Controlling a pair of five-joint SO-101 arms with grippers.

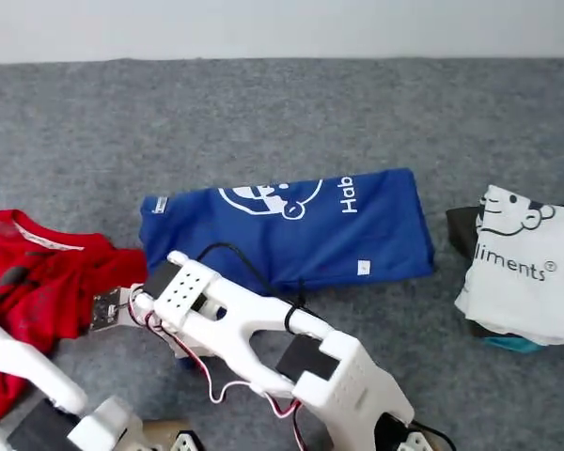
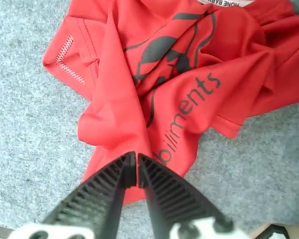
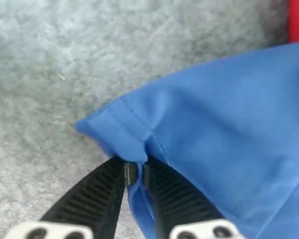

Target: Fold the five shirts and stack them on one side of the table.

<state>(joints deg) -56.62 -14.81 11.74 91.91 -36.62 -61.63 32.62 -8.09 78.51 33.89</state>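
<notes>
Stack started, blue shirt mid-fold, red shirt still crumpled.
In the high view a stack (image 1: 508,324) topped by a white shirt (image 1: 526,268) sits at the right edge of the tabletop (image 1: 263,113). The blue shirt (image 1: 291,235) lies partly folded at centre, its corner pinched in the clenched right gripper (image 3: 135,167). The red shirt (image 1: 38,282) is bunched at left beneath the left gripper (image 2: 137,162), whose jaws are closed. By my judgement, two shirts remain.

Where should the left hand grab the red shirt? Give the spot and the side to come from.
Probably the stitched corner of the red shirt: it lies flat at the edge, while the middle is bunched in folds. Bring the left hand in from the bare grey mat beside that corner.
</notes>
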